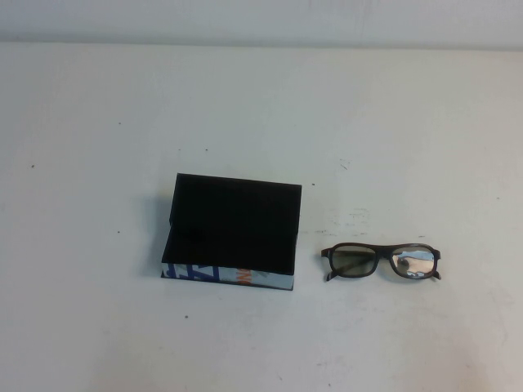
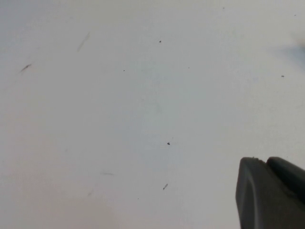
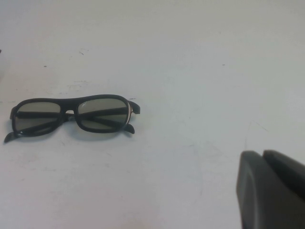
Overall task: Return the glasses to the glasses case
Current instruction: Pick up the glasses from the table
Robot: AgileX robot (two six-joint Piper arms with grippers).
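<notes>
The glasses, dark thick-framed with folded temples, lie on the white table to the right of the glasses case. The case is a black box with a white front side printed in blue and orange. Its black lid stands tilted up at the back and its inside is dark. The glasses also show in the right wrist view, well apart from my right gripper, which is shut and empty. My left gripper is shut and empty over bare table. Neither arm shows in the high view.
The white table carries only small dark specks and scuffs. The back edge of the table runs along the top of the high view.
</notes>
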